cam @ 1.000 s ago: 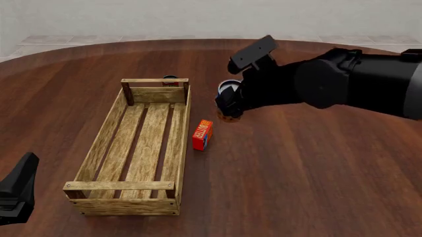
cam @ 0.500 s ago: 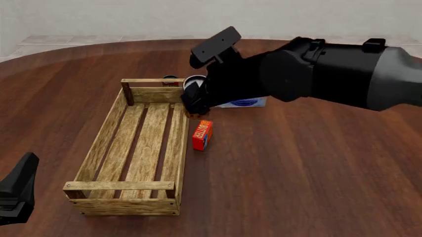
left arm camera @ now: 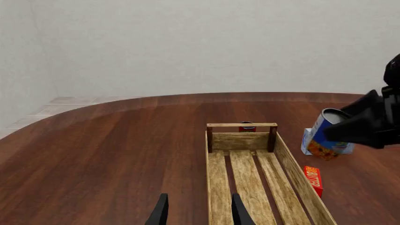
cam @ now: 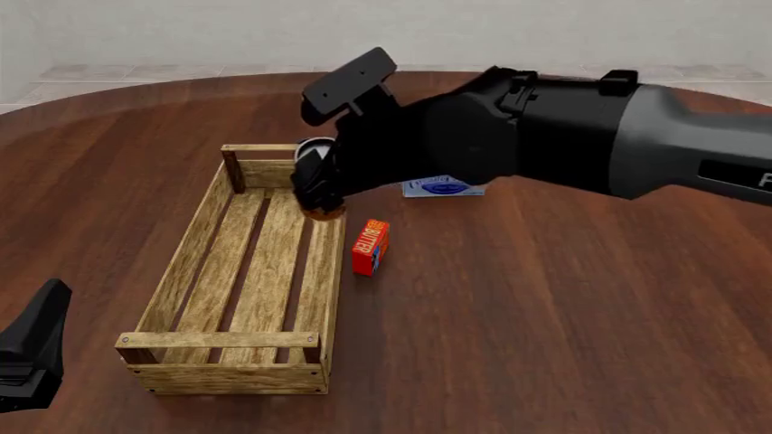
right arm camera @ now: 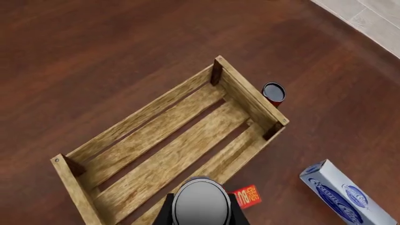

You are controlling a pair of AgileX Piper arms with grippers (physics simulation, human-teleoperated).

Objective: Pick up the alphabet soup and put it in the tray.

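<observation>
Hiding most of the alphabet soup (cam: 317,155), right tool (cam: 316,185) grips it.

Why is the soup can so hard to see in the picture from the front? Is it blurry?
Not blurry: in the front view the right claw and its big black arm cover most of the alphabet soup, leaving only its grey top and orange base showing. The left wrist view shows the label clearly; the right wrist view shows just the round grey lid above the tray.
</observation>
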